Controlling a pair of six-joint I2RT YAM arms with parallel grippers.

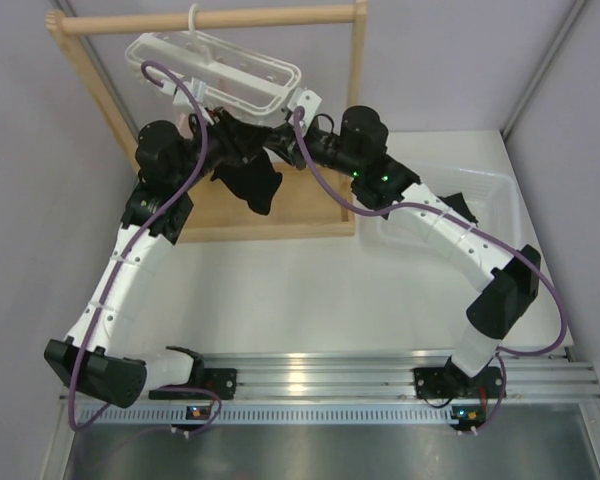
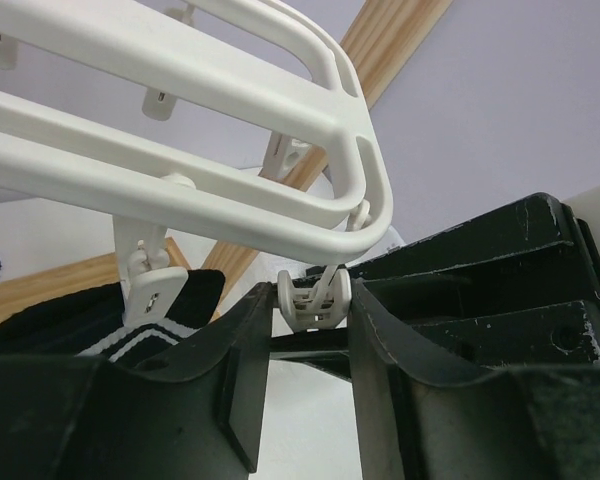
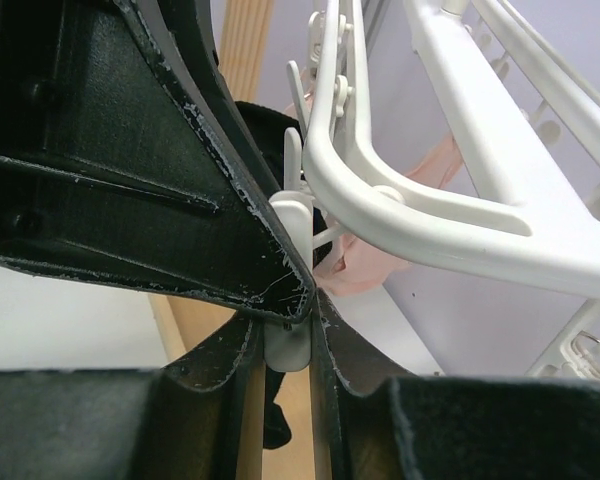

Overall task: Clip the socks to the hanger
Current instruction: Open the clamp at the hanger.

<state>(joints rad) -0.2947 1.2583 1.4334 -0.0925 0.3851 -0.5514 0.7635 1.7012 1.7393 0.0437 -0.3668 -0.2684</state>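
The white hanger hangs by its hook from the wooden rod, and both grippers meet just under its near end. In the left wrist view, the fingertips of my left gripper press both sides of a small white clip dangling from the hanger frame. My right gripper is shut on a white clip below the frame. A black sock hangs beneath the grippers. A neighbouring clip holds a black sock with white stripes.
The wooden rack has a flat base board and upright posts around the hanger. A pale pink cloth hangs behind the clips. A white bin stands at the right under the right arm.
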